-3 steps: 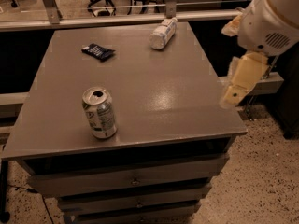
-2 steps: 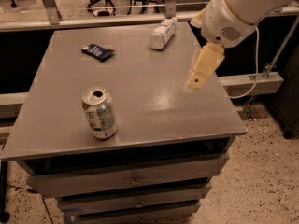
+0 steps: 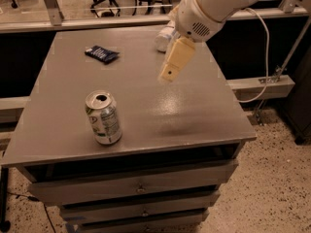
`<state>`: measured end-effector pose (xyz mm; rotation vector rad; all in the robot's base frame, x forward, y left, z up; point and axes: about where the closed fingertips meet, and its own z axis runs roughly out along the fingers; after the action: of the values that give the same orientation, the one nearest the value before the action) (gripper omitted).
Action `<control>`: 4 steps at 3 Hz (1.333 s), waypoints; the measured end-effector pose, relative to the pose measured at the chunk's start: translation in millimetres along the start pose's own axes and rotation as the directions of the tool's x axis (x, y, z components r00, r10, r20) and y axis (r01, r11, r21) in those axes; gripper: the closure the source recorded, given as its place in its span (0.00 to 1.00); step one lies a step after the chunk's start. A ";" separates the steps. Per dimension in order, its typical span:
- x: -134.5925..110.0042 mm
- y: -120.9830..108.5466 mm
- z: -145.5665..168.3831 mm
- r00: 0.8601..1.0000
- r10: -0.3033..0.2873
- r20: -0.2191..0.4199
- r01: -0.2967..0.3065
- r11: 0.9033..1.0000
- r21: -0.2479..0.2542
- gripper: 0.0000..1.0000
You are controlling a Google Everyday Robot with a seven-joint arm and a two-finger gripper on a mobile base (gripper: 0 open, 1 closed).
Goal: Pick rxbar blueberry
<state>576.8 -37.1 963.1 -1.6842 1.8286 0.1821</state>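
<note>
While the gripper [image 3: 170,69] hangs above the table [image 3: 194,115] right of centre, it is fully open. The rxbar blueberry [image 3: 101,54] lies flat at the far left, well apart from it. A soda can [image 3: 103,117] stands upright front left, off the line between them; a white bottle [image 3: 164,37] lies partly hidden behind the arm.

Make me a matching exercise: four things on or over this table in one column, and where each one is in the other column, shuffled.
1 rxbar blueberry
2 soda can
3 white bottle
4 gripper

A upright, near the front left of the table
B far edge, partly behind the arm
C lying flat, far left
D hanging over the middle

Pairs: 1-C, 2-A, 3-B, 4-D
</note>
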 end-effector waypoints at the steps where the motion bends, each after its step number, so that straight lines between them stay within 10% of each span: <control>1: -5.8 -5.0 7.5 1.000 0.006 0.029 -0.007 1.000 0.017 0.00; 4: -56.6 -88.8 145.1 0.957 0.138 0.256 -0.151 0.988 0.029 0.00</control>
<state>710.0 68.8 906.7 -1.4223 1.7472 0.3945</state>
